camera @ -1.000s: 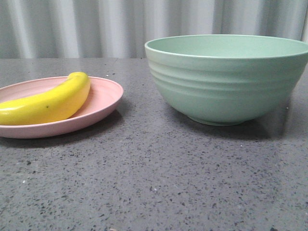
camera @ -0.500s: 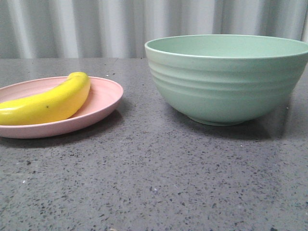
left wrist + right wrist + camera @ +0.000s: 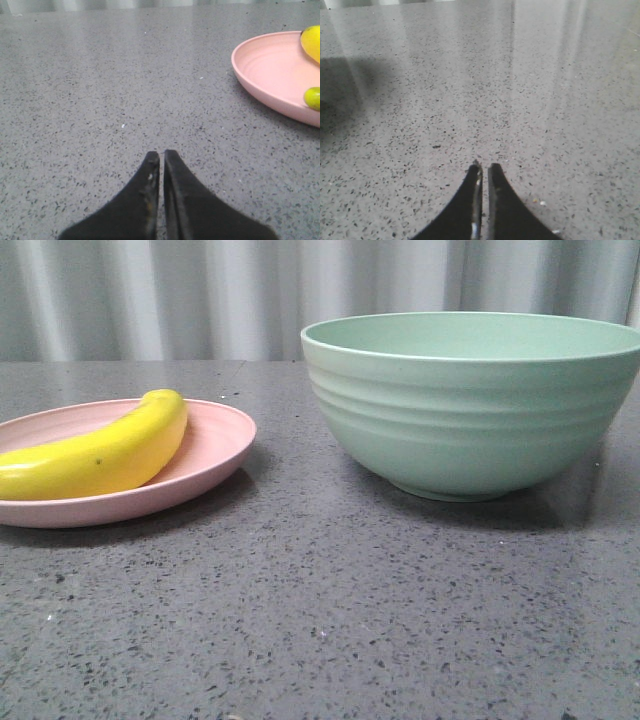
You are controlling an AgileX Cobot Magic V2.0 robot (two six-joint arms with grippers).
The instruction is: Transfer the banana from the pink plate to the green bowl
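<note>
The yellow banana (image 3: 100, 453) lies on the pink plate (image 3: 215, 445) at the left of the front view. The green bowl (image 3: 470, 400) stands to the right of the plate, apart from it. Neither arm shows in the front view. In the left wrist view my left gripper (image 3: 161, 155) is shut and empty, low over the bare table; the plate (image 3: 265, 75) with the two ends of the banana (image 3: 312, 42) in view lies off to one side. In the right wrist view my right gripper (image 3: 484, 167) is shut and empty over bare table.
The grey speckled table (image 3: 330, 610) spreads in front of the plate and bowl. A pale corrugated wall (image 3: 200, 295) closes the back. A dark shadow (image 3: 340, 95) lies at one edge of the right wrist view.
</note>
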